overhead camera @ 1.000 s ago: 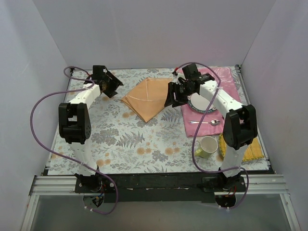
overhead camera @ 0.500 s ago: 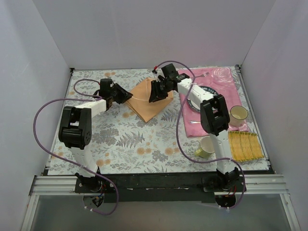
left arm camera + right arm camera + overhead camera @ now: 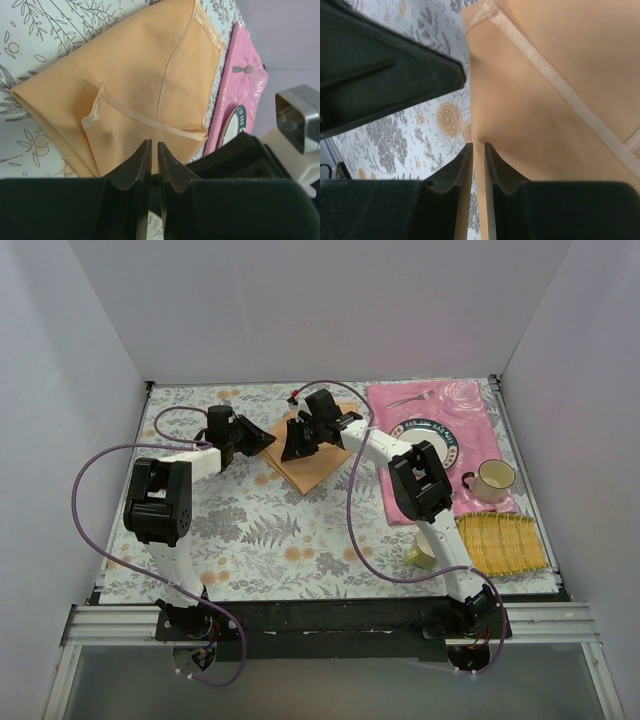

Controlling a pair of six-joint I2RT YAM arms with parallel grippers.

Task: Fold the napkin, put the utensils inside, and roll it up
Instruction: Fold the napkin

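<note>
Napkin (image 3: 316, 466) lying loose below left gripper (image 3: 154, 146) and right gripper (image 3: 478, 146)

Top view high, looking down, both wrist views close, sharing napkin (image 3: 150, 85)

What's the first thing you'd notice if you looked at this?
A peach-orange folded cloth napkin at the far middle, with the left gripper and right gripper both shut above it. Next, the pink rose-print placemat to its right, carrying a slim silver metal fork.
</note>
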